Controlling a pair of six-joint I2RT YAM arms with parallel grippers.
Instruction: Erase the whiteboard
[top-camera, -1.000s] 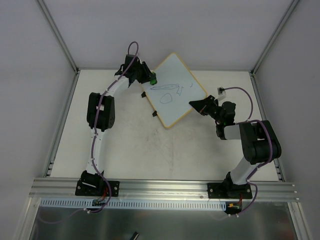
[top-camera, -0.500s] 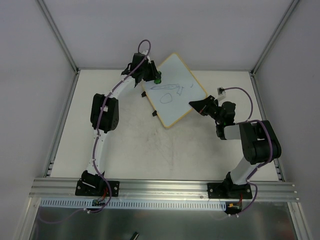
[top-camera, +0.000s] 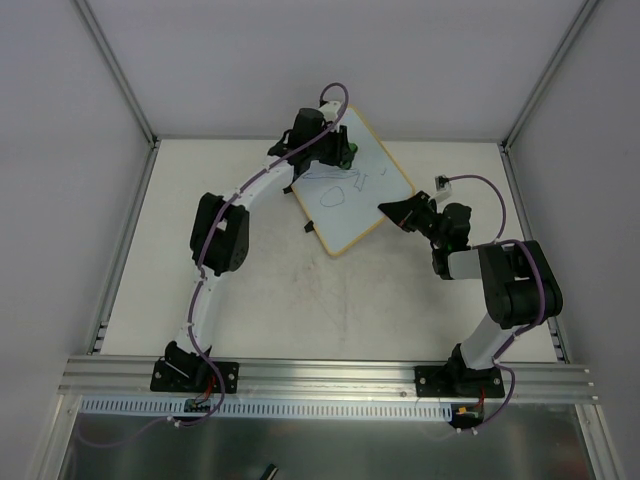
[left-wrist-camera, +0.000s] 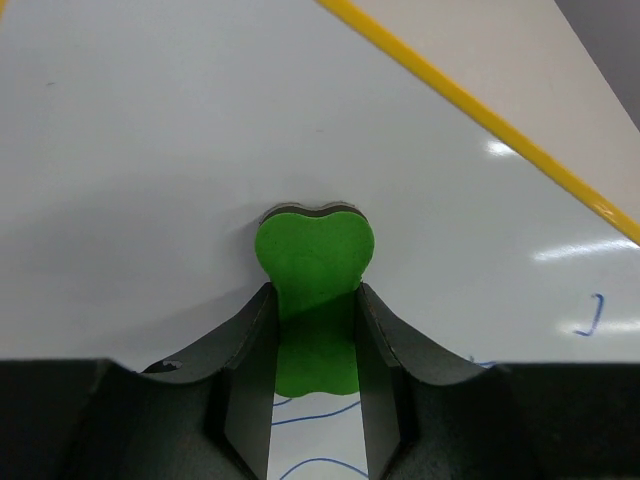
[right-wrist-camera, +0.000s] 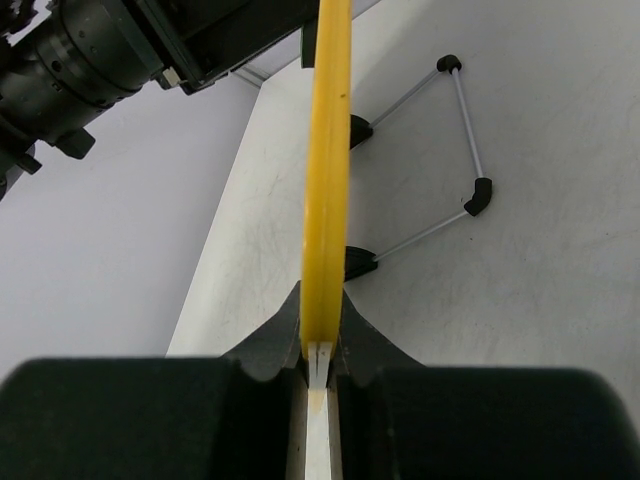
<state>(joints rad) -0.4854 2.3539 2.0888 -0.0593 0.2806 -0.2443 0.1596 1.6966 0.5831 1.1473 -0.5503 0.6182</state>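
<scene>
Left gripper (left-wrist-camera: 315, 300) tight on green eraser (left-wrist-camera: 315, 250), right gripper (right-wrist-camera: 320, 295) tight on whiteboard (top-camera: 345, 215) frame — wire stand (right-wrist-camera: 468, 125) wrist-view only.

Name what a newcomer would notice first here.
The whiteboard sits askew at the far middle of the table, with blue scribbles on it. The left fingers pinch a green eraser over the board's far part. The right fingers clamp its yellow frame at the right edge.
</scene>
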